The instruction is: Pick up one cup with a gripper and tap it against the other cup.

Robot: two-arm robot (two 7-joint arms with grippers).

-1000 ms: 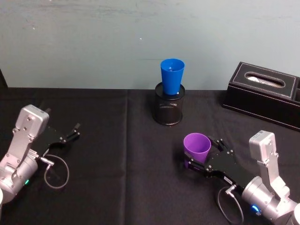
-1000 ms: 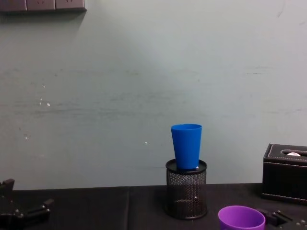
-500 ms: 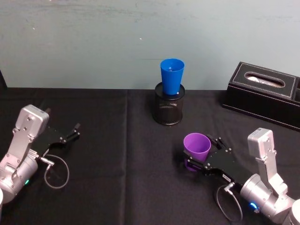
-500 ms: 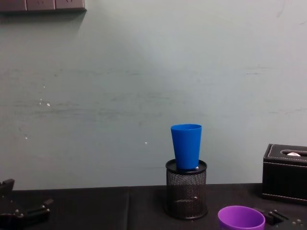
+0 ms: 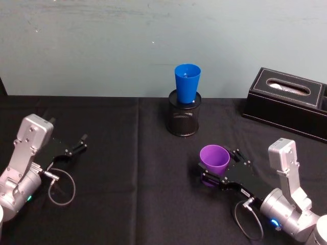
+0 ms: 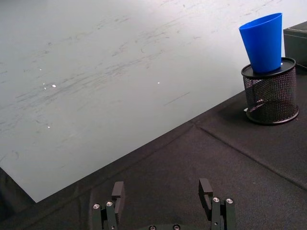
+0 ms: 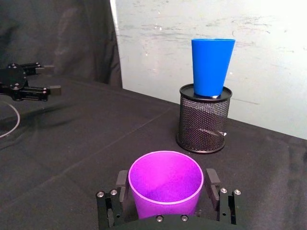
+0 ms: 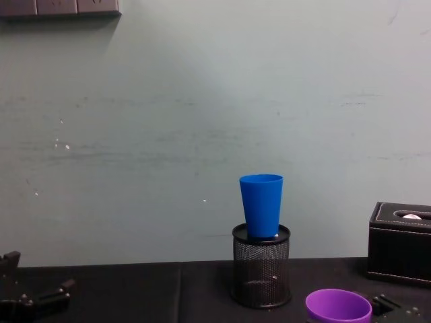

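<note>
The purple cup [image 5: 214, 159] stands upright on the black cloth at the front right. My right gripper [image 5: 219, 164] is open, with the cup between its jaws; in the right wrist view the fingers [image 7: 212, 184] are on both sides of the cup [image 7: 165, 184]. The blue cup [image 5: 187, 81] sits upright on top of a black mesh pen holder [image 5: 184, 120] further back, near the middle. It also appears behind the purple cup in the right wrist view [image 7: 212, 67]. My left gripper [image 5: 80, 144] hovers open above the cloth at the far left, holding nothing.
A black tissue box [image 5: 286, 102] stands at the back right, close to the wall. A grey cable loop [image 5: 61, 186] lies beside the left arm. Bare black cloth [image 5: 133, 168] lies between the two arms and ahead of the pen holder.
The right arm's wrist has shifted slightly while the gripper stays at the purple cup. Both cups and the left arm have stayed in place.
</note>
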